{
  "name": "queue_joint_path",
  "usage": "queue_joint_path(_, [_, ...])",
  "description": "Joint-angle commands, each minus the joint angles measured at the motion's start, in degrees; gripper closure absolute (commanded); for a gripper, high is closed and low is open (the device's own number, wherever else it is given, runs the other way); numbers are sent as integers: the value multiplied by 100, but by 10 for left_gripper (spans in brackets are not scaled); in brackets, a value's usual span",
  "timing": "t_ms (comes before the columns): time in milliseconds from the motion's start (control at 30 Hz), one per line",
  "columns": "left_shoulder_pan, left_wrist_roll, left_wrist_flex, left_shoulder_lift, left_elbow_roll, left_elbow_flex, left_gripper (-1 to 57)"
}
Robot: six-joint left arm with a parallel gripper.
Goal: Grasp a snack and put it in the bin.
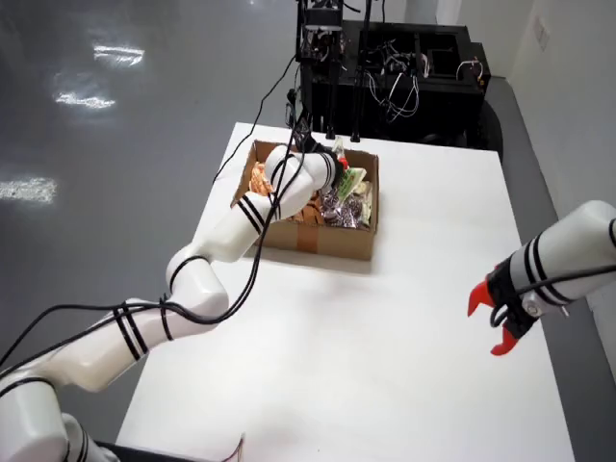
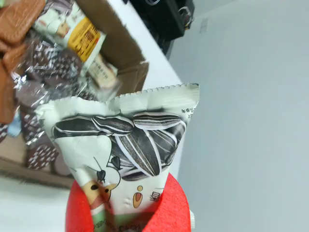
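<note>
1. On my wrist view the red jaws [image 2: 126,212] are clamped on the lower end of a white crinkle-edged sunflower-seed snack packet [image 2: 128,145], one red finger [image 2: 171,208] pressing each side of it.
2. The packet stands upright out of the jaws, its serrated top edge uppermost and the printed black-and-white seeds facing my camera.
3. In the overhead view the working white arm with black bands [image 1: 241,226] reaches from the near left corner of the bench across to the brown cardboard box [image 1: 322,236]; the jaws and packet [image 1: 345,173] sit over the box's open top.
4. The box sits on the white bench [image 1: 385,366] toward the far edge, left of centre, and holds a jumble of snacks: dark brown foil packs [image 2: 43,92], orange-brown wrappers [image 2: 17,24] and a yellow-labelled pack [image 2: 84,38].
5. A second white arm with an open red gripper [image 1: 496,322] hangs over the right edge of the bench, well apart from the box.
6. Black equipment with loose cables [image 1: 395,67] stands beyond the far edge.
</note>
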Motion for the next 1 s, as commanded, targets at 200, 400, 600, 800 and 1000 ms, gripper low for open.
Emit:
queue_joint_path(200, [326, -282, -669, 0, 64, -78, 430])
queue_joint_path(400, [475, -320, -800, 0, 48, -121, 361])
queue_joint_path(600, [551, -157, -771, 0, -207, -148, 177])
queue_joint_path(800, [517, -57, -500, 0, -276, -228, 172])
queue_joint_path(1000, [410, 56, -21, 0, -263, -528, 258])
